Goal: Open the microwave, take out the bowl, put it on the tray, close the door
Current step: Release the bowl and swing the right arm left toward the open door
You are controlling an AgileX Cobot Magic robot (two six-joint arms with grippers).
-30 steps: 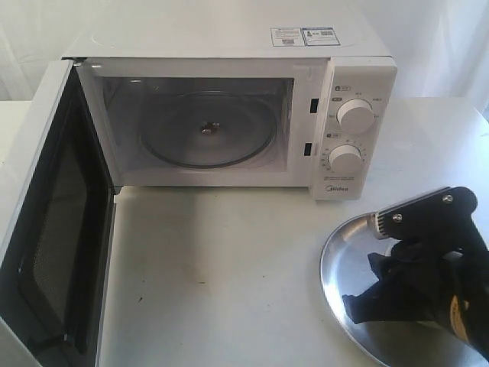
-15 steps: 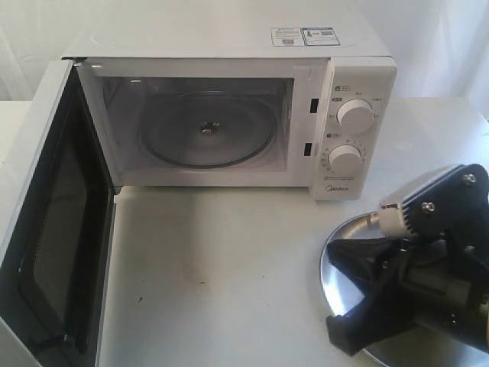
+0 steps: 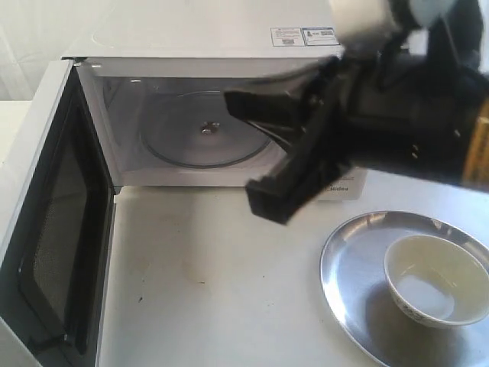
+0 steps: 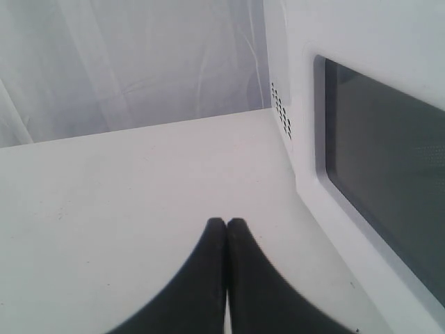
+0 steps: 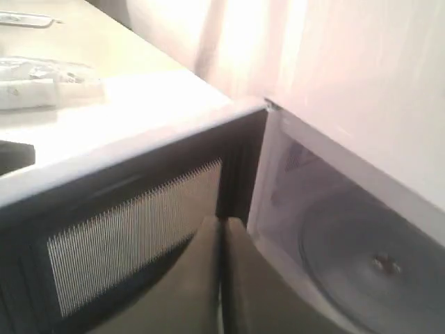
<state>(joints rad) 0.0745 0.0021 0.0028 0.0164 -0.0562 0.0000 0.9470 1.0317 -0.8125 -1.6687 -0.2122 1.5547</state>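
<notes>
Left gripper: fingers pressed flat together, nothing gripped. It is held well above the white table, just beside the outer face of the door, not touching it.

Door: swung fully open on its left hinge, inner face and dark window turned toward the cavity.

Microwave: at the back of the table, cavity exposed. Only the clear glass turntable lies inside, flat. 2 stickers on the top, toward the right.

Right gripper: clenched, the 2 fingers meeting along their length in the wrist view, holding nothing. In the exterior view it is raised off the table in front of the microwave's right side, covering the control panel, pointing left and down toward the cavity opening. Motion-blurred, so no finer detail. Well clear of the tray.

Tray: front right of the table, flat, cut off by the frame edge.

Bowl: upright on the tray, right of the tray's middle, free of both grippers. Small dark marks on its outside near the base.
</notes>
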